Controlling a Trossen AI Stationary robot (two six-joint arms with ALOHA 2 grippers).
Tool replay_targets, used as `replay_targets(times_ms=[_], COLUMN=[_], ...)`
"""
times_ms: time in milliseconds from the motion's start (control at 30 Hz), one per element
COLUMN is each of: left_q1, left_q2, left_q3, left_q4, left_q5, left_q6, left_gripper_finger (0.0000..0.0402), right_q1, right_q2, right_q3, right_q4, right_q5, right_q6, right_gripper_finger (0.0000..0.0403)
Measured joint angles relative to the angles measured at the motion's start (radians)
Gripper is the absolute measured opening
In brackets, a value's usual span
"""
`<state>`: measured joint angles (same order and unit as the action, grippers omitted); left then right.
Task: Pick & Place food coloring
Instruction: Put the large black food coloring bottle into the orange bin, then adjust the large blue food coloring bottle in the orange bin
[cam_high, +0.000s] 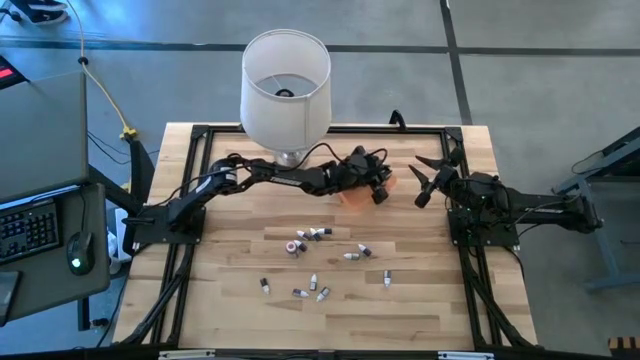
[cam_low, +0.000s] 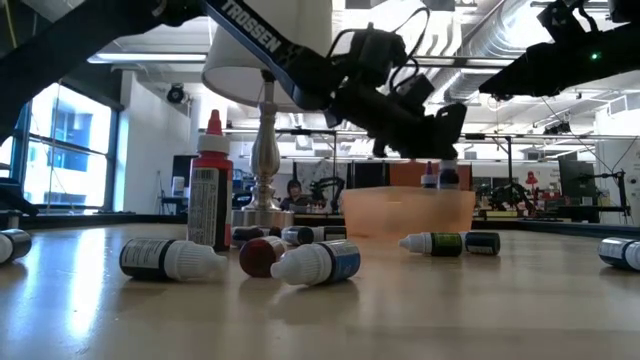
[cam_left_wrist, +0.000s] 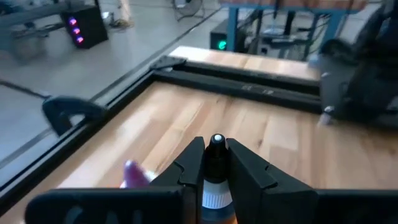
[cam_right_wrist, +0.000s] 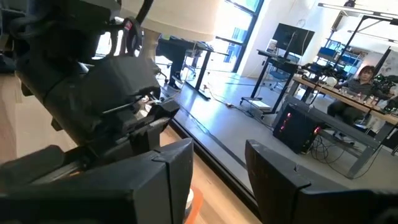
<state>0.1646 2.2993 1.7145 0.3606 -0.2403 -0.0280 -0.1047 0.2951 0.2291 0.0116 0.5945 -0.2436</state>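
Several tiny food coloring bottles (cam_high: 318, 234) lie scattered on the wooden table's middle; in the low view one red-capped bottle (cam_low: 210, 190) stands upright and others (cam_low: 315, 262) lie on their sides. My left gripper (cam_high: 381, 188) reaches over the orange tray (cam_high: 356, 197) near the far edge and is shut on a dark-capped bottle (cam_left_wrist: 216, 152). In the low view it hangs above the tray's wall (cam_low: 410, 212). My right gripper (cam_high: 430, 176) waits open just right of the tray, touching nothing; its fingers (cam_right_wrist: 168, 180) show a wide gap. My left gripper pinches a small bottle between its two fingers by the dark cap (cam_left_wrist: 217, 144). The bottle hangs upright across the fingers, cap end between the fingertips (cam_left_wrist: 194, 155), its white collar (cam_left_wrist: 216, 196) below. It is lifted clear, above the tray.
A big white lampshade (cam_high: 285, 80) on a metal stem (cam_low: 265, 150) stands at the far edge, left of the tray, close beside my left arm. A black frame (cam_high: 200, 135) borders the table. Bare wood lies along the near edge (cam_high: 330, 325). People sit at desks beyond (cam_right_wrist: 367, 78).
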Motion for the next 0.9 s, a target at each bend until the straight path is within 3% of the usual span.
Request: replay_targets(times_ms=[267, 433, 600, 700, 900], left_q1=[0.000, -0.001, -0.023, -0.044, -0.053], left_q2=[-0.002, -0.008, -0.139, -0.230, -0.298], left_q3=[0.000, 0.000, 0.004, 0.001, -0.002], left_q4=[-0.001, -0.030, -0.214, -0.436, -0.751], left_q5=[0.008, -0.040, -0.035, -0.058, -0.008], left_q6=[0.002, 0.002, 0.026, 0.058, 0.016], left_gripper_finger=[0.0122, 0.0139, 0.0140, 0.0140, 0.0140], right_q1=[0.000, 0.000, 0.000, 0.000, 0.000], right_q2=[0.000, 0.000, 0.000, 0.000, 0.000], right_q3=[0.000, 0.000, 0.000, 0.000, 0.000], right_q4=[0.000, 0.000, 0.000, -0.001, -0.006], right_q5=[0.000, 0.000, -0.001, -0.001, -0.001], right_q6=[0.000, 0.000, 0.000, 0.001, 0.026], right_gripper_finger=[0.0140, 0.0140, 0.0140, 0.0140, 0.0140])
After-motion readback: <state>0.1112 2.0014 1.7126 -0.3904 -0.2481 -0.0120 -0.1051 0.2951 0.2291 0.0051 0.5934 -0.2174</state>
